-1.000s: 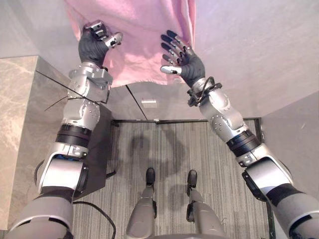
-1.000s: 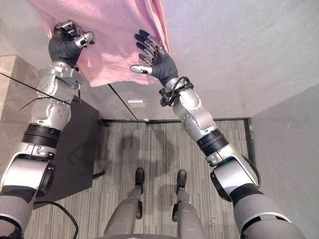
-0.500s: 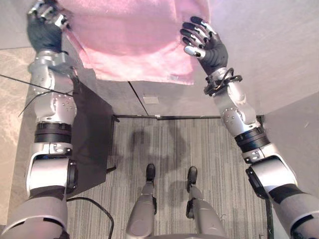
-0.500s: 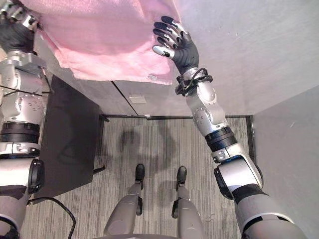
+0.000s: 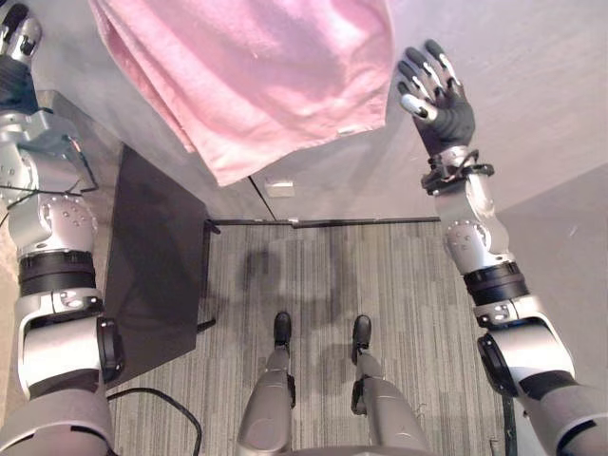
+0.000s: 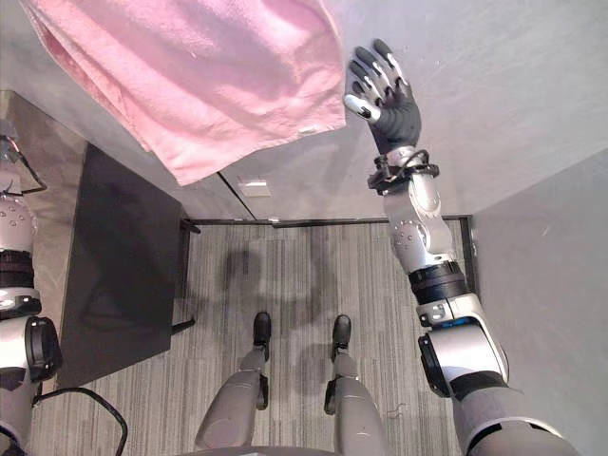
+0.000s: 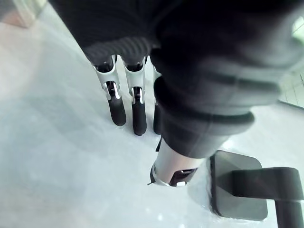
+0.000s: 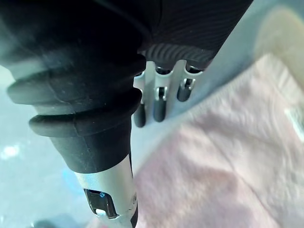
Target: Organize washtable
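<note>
The pink towel hangs against the grey wall at the far side of the eye views. It is cut off by the top of the picture. Its left side is seen as a doubled, thicker layer, running slantwise down to a low corner. The lower edge rises from that corner to the right corner, where a small white tag is sewn. Bare grey surface is left open on both sides of the towel, broadly to the right and more narrowly to the left. Whether the low corner hangs past the wall's bottom edge cannot be told.

The right hand is held just beside the towel's right edge, apart from it, with a narrow strip of grey between. Its fingers are stretched straight and spread, and nothing is held. The left hand is seen at the far left, well apart from the towel's doubled edge. Its fingers are likewise straight over pale surface, with nothing grasped. A dark square-based fitting is shown near its thumb.

Below the towel, a dark panel and striped carpet are visible.
</note>
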You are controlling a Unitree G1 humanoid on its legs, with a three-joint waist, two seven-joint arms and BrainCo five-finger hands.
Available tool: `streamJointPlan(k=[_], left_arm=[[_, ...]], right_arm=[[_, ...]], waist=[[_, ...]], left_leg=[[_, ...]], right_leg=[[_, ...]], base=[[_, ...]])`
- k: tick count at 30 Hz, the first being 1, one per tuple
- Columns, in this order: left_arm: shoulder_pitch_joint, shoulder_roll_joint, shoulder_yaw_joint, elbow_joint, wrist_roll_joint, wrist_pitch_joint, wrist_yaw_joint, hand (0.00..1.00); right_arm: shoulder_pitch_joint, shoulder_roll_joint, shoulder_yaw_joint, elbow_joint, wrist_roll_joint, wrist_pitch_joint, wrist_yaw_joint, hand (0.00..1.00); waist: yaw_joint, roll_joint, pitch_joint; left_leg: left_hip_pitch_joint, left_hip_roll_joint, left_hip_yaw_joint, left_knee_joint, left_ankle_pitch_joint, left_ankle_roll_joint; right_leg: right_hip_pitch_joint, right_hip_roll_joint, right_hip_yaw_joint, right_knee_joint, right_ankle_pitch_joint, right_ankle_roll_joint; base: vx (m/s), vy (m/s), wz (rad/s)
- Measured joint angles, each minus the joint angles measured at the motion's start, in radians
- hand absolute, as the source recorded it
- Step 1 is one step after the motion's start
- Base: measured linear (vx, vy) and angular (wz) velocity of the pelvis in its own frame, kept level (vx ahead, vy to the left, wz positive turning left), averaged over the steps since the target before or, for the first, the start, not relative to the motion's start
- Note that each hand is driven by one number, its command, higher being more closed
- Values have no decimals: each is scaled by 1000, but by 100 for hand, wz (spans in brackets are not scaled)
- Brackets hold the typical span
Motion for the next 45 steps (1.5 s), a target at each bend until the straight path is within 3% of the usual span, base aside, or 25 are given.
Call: streamJointPlan(k=[6,10,13,18,21,23,27,31,37,45], left_arm=[[62,0,28,0,0,0,-4,0],[164,0,132,-1,0,2,-4,0],[233,0,209,-7,3,3,2,0],[272,25,212,-115,82,22,-8,0],[294,22,104,-254,114,27,-39,0],[318,-30,38,-387,135,28,-52,0],[373,-110,-47,-506,131,20,-98,0],[428,-139,-147,-596,91,25,-169,0],[474,-175,-242,-606,56,52,-247,0],[482,-180,-323,-540,54,73,-249,0]], right_arm=[[119,0,-93,-40,1,-3,-1,0],[275,1,-275,-36,-26,-2,-12,0],[376,1,-395,-26,-36,-2,-67,0],[432,-1,-429,-63,-43,2,-72,0],[429,0,-389,-181,-43,2,-45,0],[427,1,-325,-277,-43,2,-17,0],[378,12,-213,-358,-46,-2,38,0],[347,15,-84,-362,-45,3,82,0],[347,9,38,-361,-42,33,129,0],[308,-27,226,-323,-43,47,155,0]], waist=[[-2,-13,6],[-3,-18,4],[-8,-21,2],[-28,-52,-28],[-27,-52,-61],[-25,-44,-106],[-22,-16,-151],[-19,1,-179],[-23,13,-191],[-22,21,-206]], left_leg=[[16,2,4,0,0,0],[24,1,4,0,-1,0],[59,2,5,0,-7,0],[89,8,2,-1,-23,-3],[92,7,-12,-1,-23,-3],[98,3,-27,-7,-18,1],[124,-8,-36,-7,-18,1],[129,-13,-38,-8,-18,2],[145,-10,-27,-8,-23,4],[114,-4,-19,-8,-25,0]], right_leg=[[12,2,3,0,4,0],[19,1,1,0,3,1],[51,0,2,-1,-1,3],[86,-1,-1,-5,-19,3],[99,-3,-14,-4,-21,5],[116,-6,-35,-1,-28,7],[148,-12,-48,-1,-36,9],[156,-20,-57,-1,-47,13],[167,-22,-50,-1,-47,13],[129,-16,-31,-4,-37,7]], base=[[-62,-1,-4],[-48,9,0],[-24,15,-3],[-53,0,1],[-68,-4,18],[-35,8,27],[-9,12,13],[-10,10,5],[-17,1,-5],[-15,-10,-5]])
